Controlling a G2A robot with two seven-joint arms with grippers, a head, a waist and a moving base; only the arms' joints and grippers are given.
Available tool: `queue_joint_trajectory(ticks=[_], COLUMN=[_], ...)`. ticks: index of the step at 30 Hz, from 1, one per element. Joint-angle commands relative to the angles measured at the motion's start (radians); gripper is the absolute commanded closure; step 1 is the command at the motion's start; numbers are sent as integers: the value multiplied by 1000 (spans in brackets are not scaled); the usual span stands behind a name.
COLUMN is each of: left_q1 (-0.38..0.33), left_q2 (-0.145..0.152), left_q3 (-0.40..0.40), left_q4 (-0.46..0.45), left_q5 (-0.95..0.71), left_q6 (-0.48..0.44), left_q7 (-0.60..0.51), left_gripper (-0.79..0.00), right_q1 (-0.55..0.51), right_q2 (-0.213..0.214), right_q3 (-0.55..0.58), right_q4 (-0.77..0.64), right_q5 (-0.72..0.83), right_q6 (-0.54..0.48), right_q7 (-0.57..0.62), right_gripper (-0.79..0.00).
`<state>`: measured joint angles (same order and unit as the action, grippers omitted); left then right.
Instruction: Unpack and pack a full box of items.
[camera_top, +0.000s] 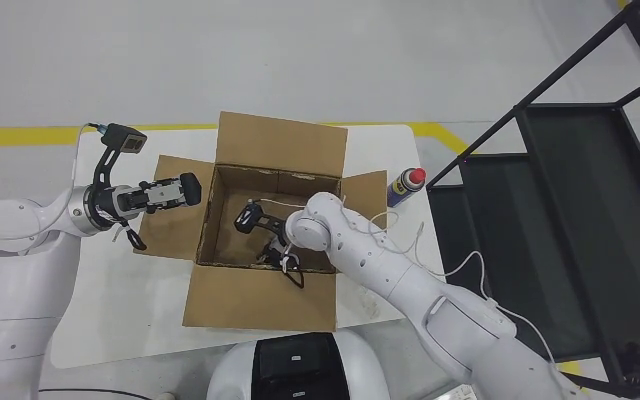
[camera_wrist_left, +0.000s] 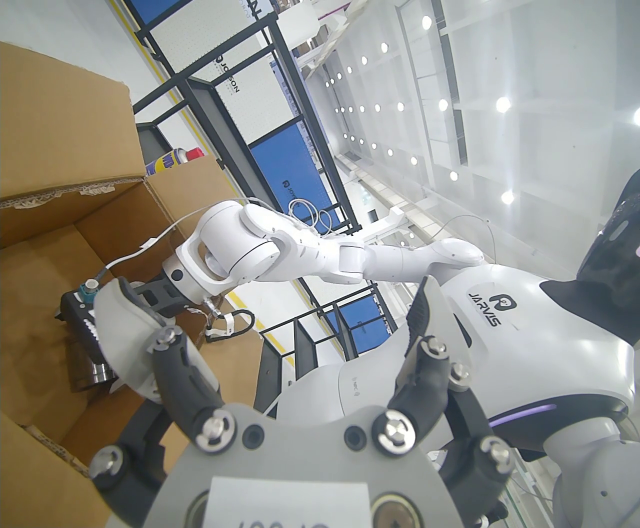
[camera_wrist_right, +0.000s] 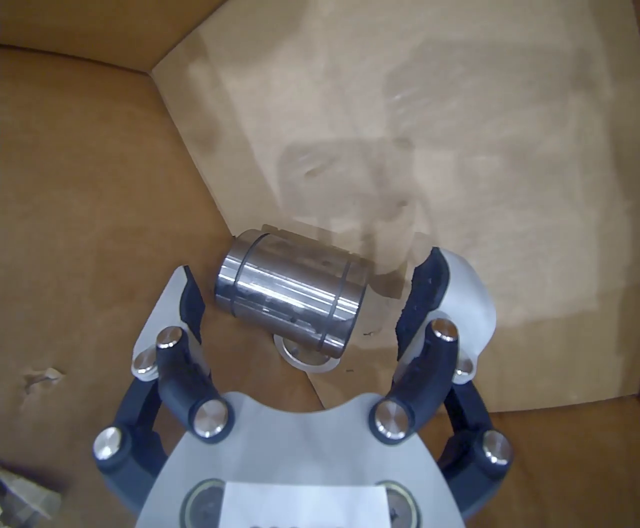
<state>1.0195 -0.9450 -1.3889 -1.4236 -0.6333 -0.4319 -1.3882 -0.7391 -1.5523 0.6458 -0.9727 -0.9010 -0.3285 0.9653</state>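
An open cardboard box (camera_top: 282, 142) stands in the middle of the white table (camera_top: 110, 310). My right arm is down inside it, with the right gripper (camera_top: 272, 252) low over the box floor (camera_wrist_right: 450, 150). In the right wrist view the right gripper (camera_wrist_right: 307, 272) is open, its fingers either side of a shiny metal cylinder (camera_wrist_right: 292, 295) that lies on its side near a corner of the box. A small metal flange (camera_wrist_right: 306, 359) shows under the cylinder's near end. My left gripper (camera_top: 188, 189) hangs open and empty over the box's left flap; the left gripper (camera_wrist_left: 270, 295) faces the right arm.
A blue and yellow spray can (camera_top: 407, 182) with a red cap stands on the table to the right of the box, also seen as spray can (camera_wrist_left: 172, 157). A black metal rack (camera_top: 560, 200) stands past the table's right edge. A grey object (camera_wrist_right: 25, 495) lies elsewhere on the box floor.
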Motion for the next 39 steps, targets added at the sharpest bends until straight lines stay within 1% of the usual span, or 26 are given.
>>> queue_joint_trajectory(ticks=[1,3,4,6,7,9,10,12,15,21,24,27,28,29,30,31,36,39], left_q1=[0,0,0,0,0,0,0,0,0,0,0,0,0,0,0,0,0,0], left_q2=[0,0,0,0,0,0,0,0,0,0,0,0,0,0,0,0,0,0], left_q3=[0,0,0,0,0,0,0,0,0,0,0,0,0,0,0,0,0,0], left_q4=[0,0,0,0,0,0,0,0,0,0,0,0,0,0,0,0,0,0], left_q5=[0,0,0,0,0,0,0,0,0,0,0,0,0,0,0,0,0,0], left_q6=[0,0,0,0,0,0,0,0,0,0,0,0,0,0,0,0,0,0], left_q7=[0,0,0,0,0,0,0,0,0,0,0,0,0,0,0,0,0,0], left_gripper=[-785,-785,-785,-785,-785,-785,-785,-785,-785,-785,-785,-785,-785,-785,-785,-785,-785,-785], right_q1=[5,7,8,6,4,-1,-3,-7,-12,-31,-46,-56,-58,-60,-62,-65,-87,-117], right_q2=[-1,0,0,2,2,4,5,8,12,27,34,36,36,36,36,36,40,45], right_q3=[0,0,2,4,6,9,10,14,21,36,48,57,58,59,59,59,76,115], right_q4=[-2,-5,-8,-16,-21,-35,-41,-55,-88,-173,-196,-204,-208,-211,-215,-220,-251,-272], right_q5=[-6,-12,-13,-16,-16,-16,-18,-24,-48,-136,-173,-190,-194,-195,-197,-197,-171,-120], right_q6=[9,14,22,30,36,38,36,36,44,99,137,152,153,153,153,151,148,207], right_q7=[11,26,35,48,55,62,65,58,46,40,52,29,17,9,1,3,31,65], right_gripper=[-345,-191,-132,-86,-89,-132,-108,-111,-80,-105,-86,-77,-105,-200,-437,-785,-785,-785])
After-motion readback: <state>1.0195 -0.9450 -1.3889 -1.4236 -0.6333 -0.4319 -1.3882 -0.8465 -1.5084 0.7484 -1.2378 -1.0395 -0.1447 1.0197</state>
